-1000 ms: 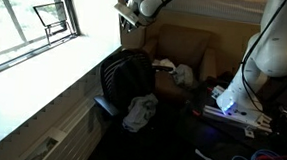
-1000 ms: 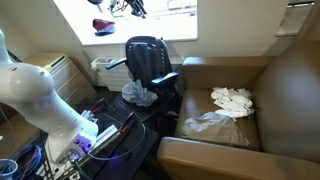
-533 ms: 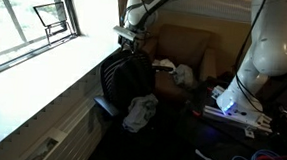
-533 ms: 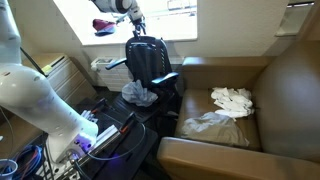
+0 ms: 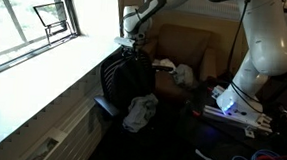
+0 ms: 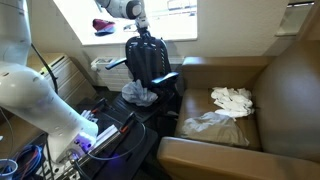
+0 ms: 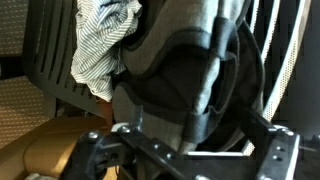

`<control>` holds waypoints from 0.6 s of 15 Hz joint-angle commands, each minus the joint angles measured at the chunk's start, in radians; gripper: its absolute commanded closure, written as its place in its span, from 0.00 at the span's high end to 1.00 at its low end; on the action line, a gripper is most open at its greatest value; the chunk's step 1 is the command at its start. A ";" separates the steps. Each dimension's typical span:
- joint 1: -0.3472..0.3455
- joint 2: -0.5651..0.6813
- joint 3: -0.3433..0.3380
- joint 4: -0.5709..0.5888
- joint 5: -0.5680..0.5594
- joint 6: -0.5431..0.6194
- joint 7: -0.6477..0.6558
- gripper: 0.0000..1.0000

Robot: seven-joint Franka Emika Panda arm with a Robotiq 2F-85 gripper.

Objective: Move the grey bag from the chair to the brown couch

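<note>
The gripper (image 5: 132,46) has just dropped from window height to hover right over the top of the grey bag (image 5: 133,81), jaws spread wide and holding nothing, so the bag still sits on the chair (image 5: 106,74) left of the brown couch (image 5: 186,45), with the grasp yet to come.

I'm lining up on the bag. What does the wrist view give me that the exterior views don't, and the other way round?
Wrist view only: a close look at the grey bag's fabric and strap, with the gripper's open jaws at the bottom edge of the frame.
Exterior views only: the white cloths lying on the brown couch's seat, and the window.
Shared: the bag against the chair's ribbed backrest, the pale cloth beside it, and the gripper at the bag's top.
</note>
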 commanded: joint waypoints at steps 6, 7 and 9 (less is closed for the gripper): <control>0.027 0.050 -0.004 0.034 0.004 -0.020 0.012 0.74; 0.027 0.054 -0.008 0.038 0.003 -0.022 0.018 0.66; 0.028 0.057 -0.012 0.042 0.003 -0.023 0.023 0.53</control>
